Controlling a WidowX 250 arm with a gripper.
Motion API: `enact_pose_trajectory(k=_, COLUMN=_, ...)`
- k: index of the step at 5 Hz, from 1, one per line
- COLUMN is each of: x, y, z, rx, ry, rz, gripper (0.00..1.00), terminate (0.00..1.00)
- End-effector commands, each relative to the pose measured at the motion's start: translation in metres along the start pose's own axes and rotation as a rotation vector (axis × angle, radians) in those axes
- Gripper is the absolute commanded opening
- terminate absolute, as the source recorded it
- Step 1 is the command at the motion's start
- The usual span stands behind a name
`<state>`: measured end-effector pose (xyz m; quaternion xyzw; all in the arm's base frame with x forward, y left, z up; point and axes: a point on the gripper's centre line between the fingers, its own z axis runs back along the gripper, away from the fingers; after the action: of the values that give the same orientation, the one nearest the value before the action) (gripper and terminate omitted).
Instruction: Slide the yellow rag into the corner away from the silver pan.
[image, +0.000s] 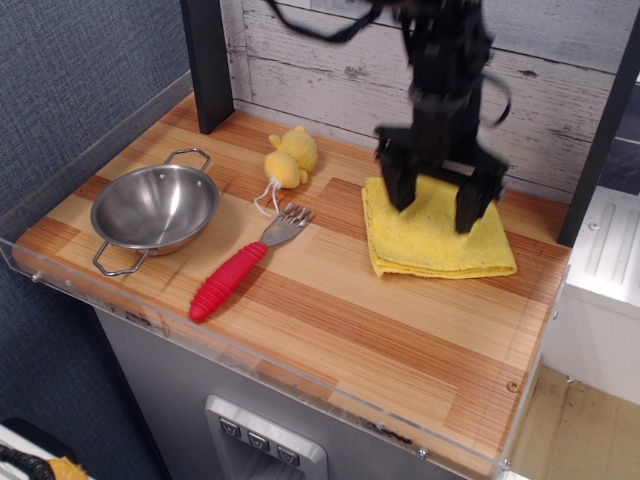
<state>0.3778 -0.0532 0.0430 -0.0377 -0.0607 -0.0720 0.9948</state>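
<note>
The yellow rag lies folded flat on the striped wooden countertop at the back right, close to the whitewashed plank wall and the right black post. My gripper hangs above the rag's rear half, blurred by motion, its two black fingers spread wide and empty. The fingertips appear lifted just off the cloth. The silver pan with wire loop handles sits at the far left of the counter, well apart from the rag.
A small yellow plush toy with a string lies near the back wall. A fork with a red handle lies between pan and rag. Another black post stands at the back left. A clear acrylic rim edges the counter.
</note>
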Motion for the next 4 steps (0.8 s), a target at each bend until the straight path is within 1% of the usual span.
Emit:
enact_pose_trajectory(k=1, x=0.018, y=0.007, z=0.088, rx=0.003, ry=-0.101, rz=0.059, gripper=1.00, terminate=0.00)
enact_pose_trajectory(k=2, x=0.011, y=0.006, z=0.120, rx=0.042, ry=-0.132, rz=0.065, gripper=1.00, terminate=0.00)
enact_pose_trajectory(k=3, x=0.000, y=0.009, z=0.146, rx=0.059, ry=-0.170, rz=0.096, gripper=1.00, terminate=0.00)
enact_pose_trajectory(k=4, x=0.000, y=0.009, z=0.146, rx=0.059, ry=-0.170, rz=0.096, gripper=1.00, terminate=0.00)
